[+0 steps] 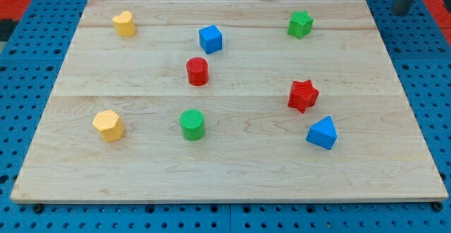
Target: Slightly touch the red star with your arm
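Note:
The red star (303, 96) lies on the wooden board (225, 169), right of centre. My tip (401, 12) is at the view's top right corner, just off the board's far right edge, well above and to the right of the red star. It touches no block. The blue triangular block (322, 133) sits just below and right of the red star. The green star (300, 24) is the block nearest my tip.
A red cylinder (197, 72) and a blue cube (211, 39) sit near the centre top. A green cylinder (192, 124) and a yellow hexagon (108, 126) sit lower left. A yellow heart (124, 23) is at the top left.

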